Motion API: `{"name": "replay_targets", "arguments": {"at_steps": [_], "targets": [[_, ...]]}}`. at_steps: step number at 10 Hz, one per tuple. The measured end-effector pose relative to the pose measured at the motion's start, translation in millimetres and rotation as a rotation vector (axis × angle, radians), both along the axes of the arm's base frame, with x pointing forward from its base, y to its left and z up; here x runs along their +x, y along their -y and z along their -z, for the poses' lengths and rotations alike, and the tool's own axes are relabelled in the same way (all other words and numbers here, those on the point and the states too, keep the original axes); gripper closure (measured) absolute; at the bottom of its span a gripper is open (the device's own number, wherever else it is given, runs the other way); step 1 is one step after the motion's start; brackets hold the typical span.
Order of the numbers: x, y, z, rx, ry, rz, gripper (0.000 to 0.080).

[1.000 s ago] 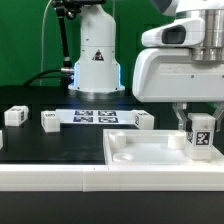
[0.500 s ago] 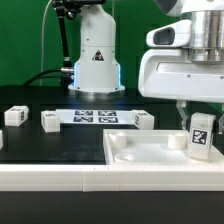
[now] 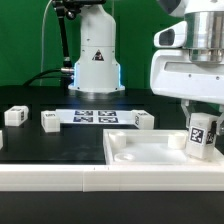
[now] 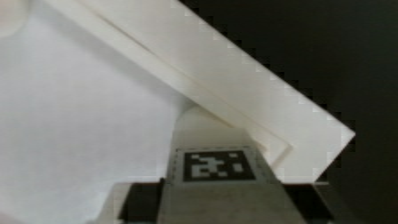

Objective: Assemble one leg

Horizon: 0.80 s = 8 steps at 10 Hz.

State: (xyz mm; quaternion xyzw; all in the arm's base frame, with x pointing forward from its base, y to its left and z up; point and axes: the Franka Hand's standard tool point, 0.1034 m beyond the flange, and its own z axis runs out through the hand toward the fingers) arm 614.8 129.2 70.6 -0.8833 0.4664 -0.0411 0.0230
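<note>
Black table (image 3: 40, 145) in front of a green backdrop (image 3: 30, 40), with the arm's base (image 3: 97, 60) at the rear and the marker board (image 3: 95, 116) lying flat in front of it. I have the gripper (image 3: 203, 118) clamped on one leg (image 3: 203, 138), fingers pressed on its two sides. It stands slightly tilted in the corner of the white tabletop panel (image 3: 140, 160) on the exterior view's right. The wrist view shows that leg's tag face (image 4: 217, 165) between the fingers, with the panel's edge beyond it. I cannot tell whether its foot is all the way into the panel. By my reading, the pick-up is done and the carry is done, and the twisting-in is under way. Finishing the twist and letting go are left. Three other legs (image 3: 50, 120) sit loose on the table, well apart from the panel's far corner.
</note>
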Motion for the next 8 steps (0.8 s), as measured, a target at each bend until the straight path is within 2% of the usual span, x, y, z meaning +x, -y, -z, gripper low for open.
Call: {"name": "replay_targets", "arguments": {"at_steps": [3, 4, 5, 6, 7, 8], "targets": [[0.0, -0.6, 0.0, 0.011, 0.000, 0.031, 0.0509], [0.2, 0.7, 0.0, 0.006, 0.000, -0.016, 0.0350], [0.7, 4.0, 0.2, 0.000, 0.000, -0.077, 0.0226], [0.8, 4.7, 0.2, -0.002, 0.000, -0.092, 0.0226], [0.9, 5.1, 0.2, -0.008, 0.001, -0.157, 0.0165], [1.2, 6.3, 0.1, -0.018, 0.001, -0.250, 0.0154]]}}
